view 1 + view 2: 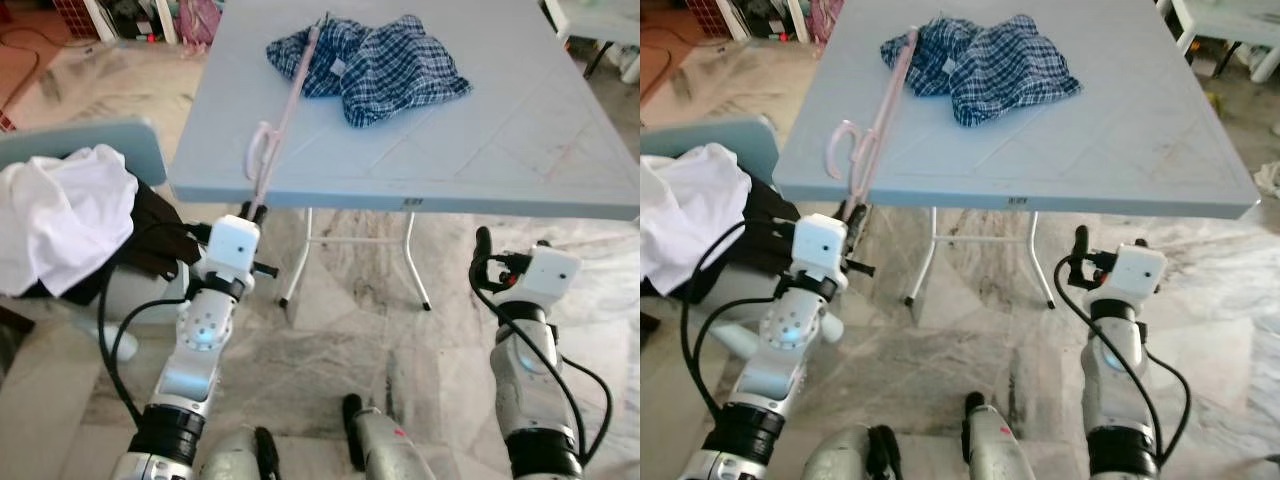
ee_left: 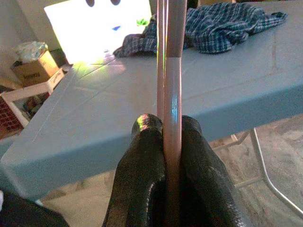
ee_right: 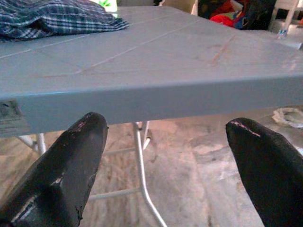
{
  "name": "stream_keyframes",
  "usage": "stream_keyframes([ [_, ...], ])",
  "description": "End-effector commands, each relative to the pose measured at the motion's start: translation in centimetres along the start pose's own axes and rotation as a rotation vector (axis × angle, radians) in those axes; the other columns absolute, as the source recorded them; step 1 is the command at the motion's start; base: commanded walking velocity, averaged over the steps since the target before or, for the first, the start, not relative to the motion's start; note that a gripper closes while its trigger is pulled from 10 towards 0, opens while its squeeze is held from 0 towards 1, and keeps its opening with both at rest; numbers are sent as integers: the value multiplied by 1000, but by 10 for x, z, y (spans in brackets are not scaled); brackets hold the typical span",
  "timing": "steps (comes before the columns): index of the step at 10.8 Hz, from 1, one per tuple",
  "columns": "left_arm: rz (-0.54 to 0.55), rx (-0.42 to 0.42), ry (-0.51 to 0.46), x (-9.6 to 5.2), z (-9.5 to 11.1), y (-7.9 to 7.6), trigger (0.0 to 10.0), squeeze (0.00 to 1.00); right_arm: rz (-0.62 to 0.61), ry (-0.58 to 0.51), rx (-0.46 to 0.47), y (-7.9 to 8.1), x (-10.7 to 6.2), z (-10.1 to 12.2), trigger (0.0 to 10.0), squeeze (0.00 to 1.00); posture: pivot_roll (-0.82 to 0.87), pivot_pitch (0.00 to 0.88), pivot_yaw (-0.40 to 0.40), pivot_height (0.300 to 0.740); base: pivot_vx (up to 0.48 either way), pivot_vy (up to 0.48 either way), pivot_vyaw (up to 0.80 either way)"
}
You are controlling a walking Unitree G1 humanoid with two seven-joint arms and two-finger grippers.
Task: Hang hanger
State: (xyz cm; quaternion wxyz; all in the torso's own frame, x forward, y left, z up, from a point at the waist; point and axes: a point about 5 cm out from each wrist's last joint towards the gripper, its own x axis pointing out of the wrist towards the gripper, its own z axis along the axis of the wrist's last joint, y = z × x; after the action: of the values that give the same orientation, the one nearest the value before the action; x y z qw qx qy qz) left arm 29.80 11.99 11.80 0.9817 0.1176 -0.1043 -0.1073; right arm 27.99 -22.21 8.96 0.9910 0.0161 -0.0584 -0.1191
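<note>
Now a pink hanger [image 1: 285, 110] is pinched tight by the left gripper [image 2: 166, 142] at the near edge of the blue table [image 1: 480, 150].

Its far end is held up above the table, over a checked blue shirt [image 1: 385, 62]. The right gripper [image 3: 165, 156] is held wide open, just below the table's edge. A white cloth [image 1: 60, 215] is piled on a chair [image 1: 100, 145] at the left.

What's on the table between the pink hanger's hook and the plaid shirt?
Bare blue tabletop. In the left eye view the pink hanger runs from its hook at the table's near edge up over the plaid shirt; the left gripper clamps its lower end.
</note>
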Motion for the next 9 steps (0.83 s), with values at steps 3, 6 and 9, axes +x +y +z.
stream_keyframes([
  [3,2,8,0,-6,3,-1,10000,0,11,36,-3,0,-6,-8,10000,0,-22,203,27,740,0,0,-577],
  [6,15,28,30,-19,-2,8,10000,0,14,55,-12,-4,-15,-11,10000,0,-16,256,18,740,0,0,-800],
  [9,-1,-1,53,-29,-2,0,10000,0,29,79,-12,-2,-25,-15,10000,0,-6,298,10,740,0,0,-800],
])
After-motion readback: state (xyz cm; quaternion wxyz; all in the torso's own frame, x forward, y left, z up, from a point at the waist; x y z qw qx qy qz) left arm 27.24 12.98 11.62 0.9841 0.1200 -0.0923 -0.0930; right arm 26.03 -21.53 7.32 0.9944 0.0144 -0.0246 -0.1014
